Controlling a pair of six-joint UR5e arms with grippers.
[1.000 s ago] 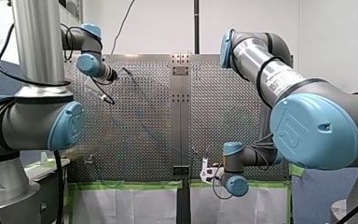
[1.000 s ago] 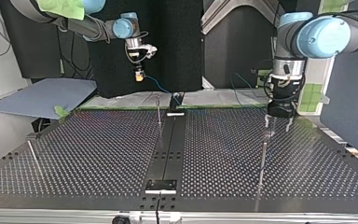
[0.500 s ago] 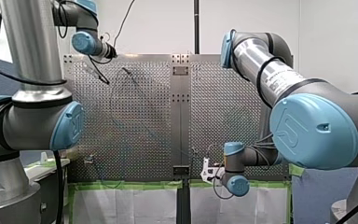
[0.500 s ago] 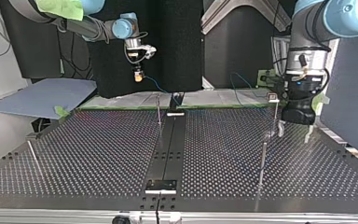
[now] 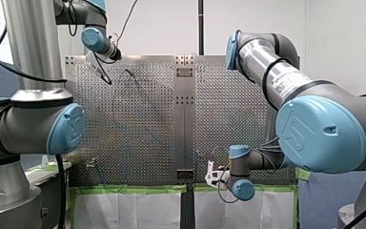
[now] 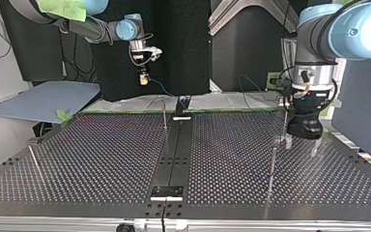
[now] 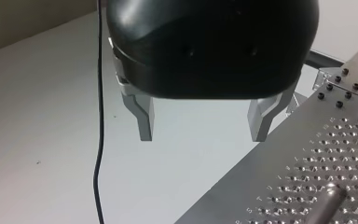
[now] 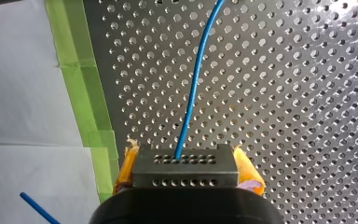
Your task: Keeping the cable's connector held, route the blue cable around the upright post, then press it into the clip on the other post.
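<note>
My right gripper's (image 8: 186, 161) yellow-padded fingers (image 8: 127, 164) are closed on the grey connector (image 8: 186, 176), one pad on each side of the block. The blue cable (image 8: 193, 84) leaves the connector's front face and runs ahead of the fingers over the perforated tabletop (image 8: 284, 93), beside a strip of green tape (image 8: 86, 88) along the tabletop's edge. In the top view this gripper hangs raised beyond the tabletop's far edge, left of the middle, and the cable droops from it toward that edge. How the cable lies farther across the tabletop I cannot tell. My left gripper's (image 7: 203, 137) two metal fingers (image 7: 142, 116) stand wide apart with nothing between them, and a thin black wire (image 7: 99, 154) hangs beside them. In the top view this gripper is high over the tabletop at the view's right, just beside a thin upright post (image 6: 272, 162), with a second post (image 6: 285, 123) right behind its fingers. The fingertips do not touch the tabletop.
</note>
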